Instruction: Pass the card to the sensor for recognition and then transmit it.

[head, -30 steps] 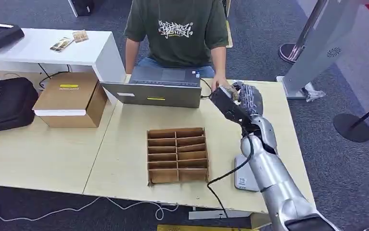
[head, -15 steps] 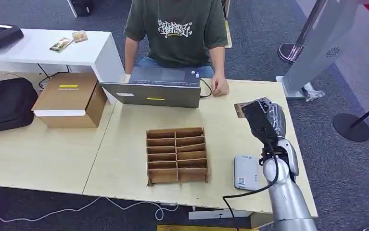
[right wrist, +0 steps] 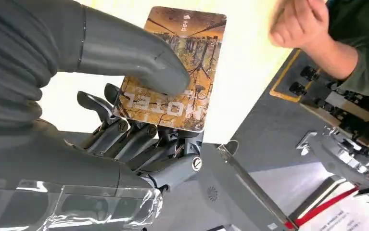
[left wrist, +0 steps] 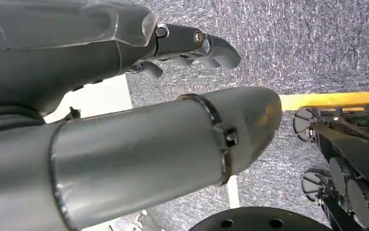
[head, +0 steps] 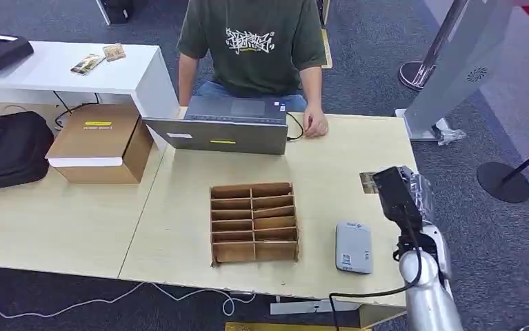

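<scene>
My right hand (head: pixel 403 189) hovers over the table's right side and pinches a brown hotel card (right wrist: pixel 175 67) between thumb and fingers; the card's edge (head: pixel 367 182) pokes out toward the table middle. The grey card sensor (head: pixel 354 247) lies flat on the table, nearer the front edge than the hand and a little to its left. A person (head: pixel 254 41) sits behind the laptop, one hand (head: pixel 314 125) resting on the table. My left hand (left wrist: pixel 192 45) hangs over the carpet, fingers nearly straight, holding nothing.
A cardboard divider tray (head: pixel 254 221) sits mid-table left of the sensor. An open laptop (head: pixel 223 127) stands at the far edge. A cardboard box (head: pixel 99 141) and black bag (head: pixel 6 148) lie on the left. A kiosk stand (head: pixel 454 62) rises at the right.
My right hand has carried the card back from the person's side, toward me and to the right, ending above and right of the sensor. The arm no longer covers the sensor.
</scene>
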### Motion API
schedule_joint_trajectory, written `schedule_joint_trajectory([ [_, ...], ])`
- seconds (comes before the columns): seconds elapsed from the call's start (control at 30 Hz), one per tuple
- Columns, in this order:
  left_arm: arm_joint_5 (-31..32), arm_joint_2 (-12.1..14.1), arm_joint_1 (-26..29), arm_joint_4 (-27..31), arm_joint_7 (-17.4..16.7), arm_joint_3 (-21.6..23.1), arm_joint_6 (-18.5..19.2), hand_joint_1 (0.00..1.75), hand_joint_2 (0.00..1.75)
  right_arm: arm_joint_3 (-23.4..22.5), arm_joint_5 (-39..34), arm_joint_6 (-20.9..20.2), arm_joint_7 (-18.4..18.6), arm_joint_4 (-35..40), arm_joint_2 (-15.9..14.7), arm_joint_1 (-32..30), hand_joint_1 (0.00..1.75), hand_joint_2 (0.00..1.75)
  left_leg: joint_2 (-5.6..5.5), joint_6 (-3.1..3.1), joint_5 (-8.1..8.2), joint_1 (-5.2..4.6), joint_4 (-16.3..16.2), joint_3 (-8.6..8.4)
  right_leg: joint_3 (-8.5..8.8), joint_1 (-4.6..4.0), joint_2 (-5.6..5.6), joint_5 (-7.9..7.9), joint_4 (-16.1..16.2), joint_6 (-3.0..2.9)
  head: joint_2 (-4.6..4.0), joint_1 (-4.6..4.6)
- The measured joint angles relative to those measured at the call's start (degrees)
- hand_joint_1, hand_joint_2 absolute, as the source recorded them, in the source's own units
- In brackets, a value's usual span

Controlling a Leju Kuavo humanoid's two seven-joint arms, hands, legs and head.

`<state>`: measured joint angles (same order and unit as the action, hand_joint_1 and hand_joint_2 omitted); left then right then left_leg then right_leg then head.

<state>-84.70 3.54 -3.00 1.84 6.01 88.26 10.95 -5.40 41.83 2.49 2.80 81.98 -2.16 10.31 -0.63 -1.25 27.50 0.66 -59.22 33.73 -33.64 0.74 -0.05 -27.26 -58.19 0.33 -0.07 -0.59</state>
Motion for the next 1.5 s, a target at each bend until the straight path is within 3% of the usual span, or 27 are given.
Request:
schedule_joint_trajectory([
  [0.17,0.0,-0.1,-0.1,0.0,0.0,0.0,-0.2,0.00,0.00,-1.3,-0.4,0.1,0.1,1.3,0.0,-2.2,1.75,1.75,-0.02,0.00,0.00,0.02,0.0,-0.01,0.00,-0.01,-0.02,-0.01,0.0,-0.01,0.00,0.00],
  [0.4,-0.3,-0.1,-0.3,0.0,-0.7,0.0,-0.5,0.00,0.00,-5.2,-1.3,0.2,0.0,6.5,0.8,-10.2,1.75,1.75,-0.01,0.03,0.10,0.01,0.0,0.02,0.00,-0.01,-0.02,-0.08,0.0,0.00,-0.02,0.02],
  [0.83,-1.3,-1.2,-0.4,0.0,-0.7,0.0,-1.0,0.00,0.00,-5.9,3.2,0.3,2.5,15.8,8.0,-19.3,1.75,1.75,0.01,0.03,0.11,0.01,0.0,0.00,0.00,-0.01,-0.01,-0.12,0.0,-0.04,0.00,0.02],
  [0.97,-1.1,-1.4,-0.4,0.0,-0.7,0.0,-1.0,0.00,0.00,-5.9,2.9,-0.5,2.9,16.9,9.6,-20.7,1.75,1.75,0.01,0.03,0.11,0.01,0.0,0.00,0.01,-0.01,-0.01,-0.12,0.0,-0.05,0.00,0.02],
  [1.2,-1.1,-1.4,-0.4,0.0,-0.8,0.0,-1.0,0.00,0.00,-5.9,2.8,-0.6,3.0,17.0,10.0,-20.9,1.75,1.75,0.01,0.03,0.11,0.01,0.0,0.00,0.01,-0.01,-0.01,-0.12,0.0,-0.05,0.00,0.02],
  [1.33,-0.7,-1.4,-0.6,0.0,-1.0,0.0,-1.0,0.00,0.00,-5.3,1.7,-1.9,3.3,17.0,12.7,-21.3,1.75,1.75,0.02,0.03,0.11,0.01,0.0,0.00,0.01,-0.01,0.00,-0.12,0.0,-0.05,0.00,0.02],
  [1.5,0.1,-1.4,-0.9,0.0,-1.0,0.0,-1.2,0.00,0.00,-3.7,-1.0,-1.4,3.7,15.7,13.7,-21.2,1.75,1.75,0.02,0.03,0.11,0.02,0.0,0.00,0.02,-0.02,0.00,-0.13,0.0,-0.06,0.00,0.02],
])
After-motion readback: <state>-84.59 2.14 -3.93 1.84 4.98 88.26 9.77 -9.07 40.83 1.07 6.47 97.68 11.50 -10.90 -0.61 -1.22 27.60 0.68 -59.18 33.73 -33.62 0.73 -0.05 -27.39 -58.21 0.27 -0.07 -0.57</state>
